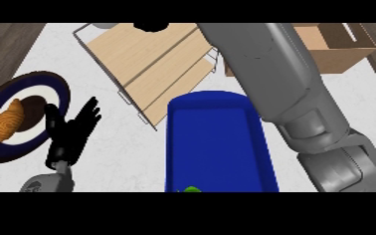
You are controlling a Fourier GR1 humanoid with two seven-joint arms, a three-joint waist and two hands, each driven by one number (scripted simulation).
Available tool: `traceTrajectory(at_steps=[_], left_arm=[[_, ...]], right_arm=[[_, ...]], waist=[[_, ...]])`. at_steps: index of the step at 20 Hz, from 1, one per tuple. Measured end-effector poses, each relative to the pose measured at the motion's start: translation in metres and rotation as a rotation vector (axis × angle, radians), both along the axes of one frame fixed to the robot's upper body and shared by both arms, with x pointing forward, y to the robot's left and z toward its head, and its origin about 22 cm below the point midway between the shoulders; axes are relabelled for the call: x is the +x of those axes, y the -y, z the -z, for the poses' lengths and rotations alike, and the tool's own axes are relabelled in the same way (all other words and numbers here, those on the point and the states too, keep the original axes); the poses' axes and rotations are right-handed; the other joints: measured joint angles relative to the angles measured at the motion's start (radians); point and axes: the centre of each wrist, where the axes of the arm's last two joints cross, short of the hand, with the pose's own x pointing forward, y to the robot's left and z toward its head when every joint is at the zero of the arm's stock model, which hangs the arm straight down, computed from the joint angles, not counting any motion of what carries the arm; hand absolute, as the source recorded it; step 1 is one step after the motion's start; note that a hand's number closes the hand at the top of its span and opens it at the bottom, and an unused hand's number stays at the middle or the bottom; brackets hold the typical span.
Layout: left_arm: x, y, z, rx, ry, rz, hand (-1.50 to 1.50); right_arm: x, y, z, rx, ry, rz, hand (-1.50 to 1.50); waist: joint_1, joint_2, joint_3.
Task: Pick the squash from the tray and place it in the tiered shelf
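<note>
The blue tray point(220, 144) sits near the middle of the counter, with a scrap of green point(192, 189) at its near edge; whether that is the squash I cannot tell. The right arm point(286, 89) stretches far over the wooden tiered shelf point(147, 64), and the right hand point(152, 27) is a dark shape at its far edge, fingers unreadable. The left hand point(70, 129) rests open at the near left, beside a dark plate point(62, 92) holding a croissant point(11, 119).

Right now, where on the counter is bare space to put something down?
Bare counter lies between the left hand and the blue tray, below the tiered shelf. The far left is taken by the plate. On the right, the right forearm covers the counter.
</note>
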Motion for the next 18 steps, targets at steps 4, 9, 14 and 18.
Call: traceTrajectory(at_steps=[4, 9, 14, 18], left_arm=[[-0.001, -0.003, -0.001, 0.003, 0.001, 0.000, 0.00], [-0.004, 0.003, 0.000, 0.000, -0.001, 0.002, 0.00], [-0.006, 0.000, -0.002, 0.002, -0.004, 0.000, 0.00], [-0.002, -0.002, 0.000, 0.009, -0.001, -0.009, 0.00]], right_arm=[[0.006, 0.000, 0.002, 0.004, 0.004, -0.023, 1.50], [0.010, -0.006, -0.001, -0.033, 0.031, -0.024, 1.50], [0.015, -0.001, -0.003, 0.074, -0.053, 0.022, -1.50], [0.019, 0.002, -0.004, 0.192, -0.143, 0.040, -1.50]], waist=[[0.000, 0.000, 0.000], [0.003, 0.000, 0.000], [0.001, -0.002, 0.000], [-0.004, -0.001, 0.000]])
